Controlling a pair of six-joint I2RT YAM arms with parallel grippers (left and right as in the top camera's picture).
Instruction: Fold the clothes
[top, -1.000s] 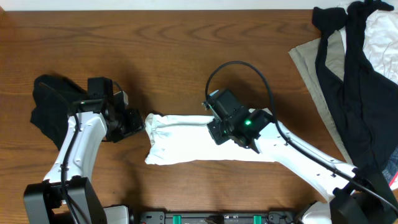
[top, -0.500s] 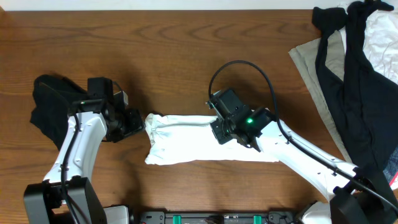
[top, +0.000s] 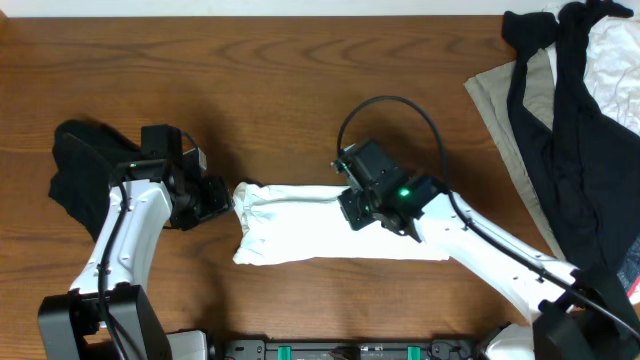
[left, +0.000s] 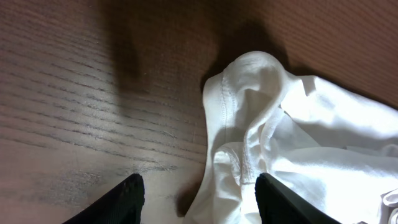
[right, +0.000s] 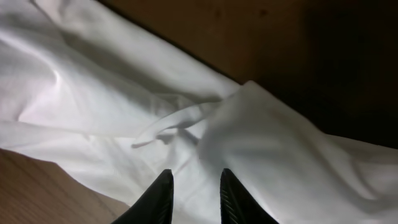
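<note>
Two white arms reached in from the near edge of the brown wooden worktop (top: 270, 80). The left arm rose from its base at the lower left and bent inward. Its tool (top: 207, 198) pointed down just beside the left end of the large white cotton T-shirt (top: 300, 228), which lay gathered into a long band across the near middle of the worktop. In the left wrist view this tool (left: 200, 186) stood wide, both black fingers (left: 132, 194) clear of the cloth. The shirt's stitched, bunched hem (left: 249, 124) lay below the gap and ran off to the right. The right arm stretched low and diagonally from the lower right corner, a black cable loop (top: 385, 105) arching over its wrist. Its tool (top: 352, 212) sat over the shirt's upper edge near mid-length. The right wrist view showed that tool (right: 194, 180) narrowly parted above creased white folds (right: 93, 93); whether any cloth was pinched could not be told. A crumpled black garment (top: 75, 165) lay at the left, partly under the left arm. A heap of black fabric (top: 570, 130), a beige piece (top: 495, 95) and a white piece (top: 615, 50) filled the right edge. Bare wood ran along the far side and between the shirt and that heap, while the shirt's near edge lay close to the front of the worktop.
</note>
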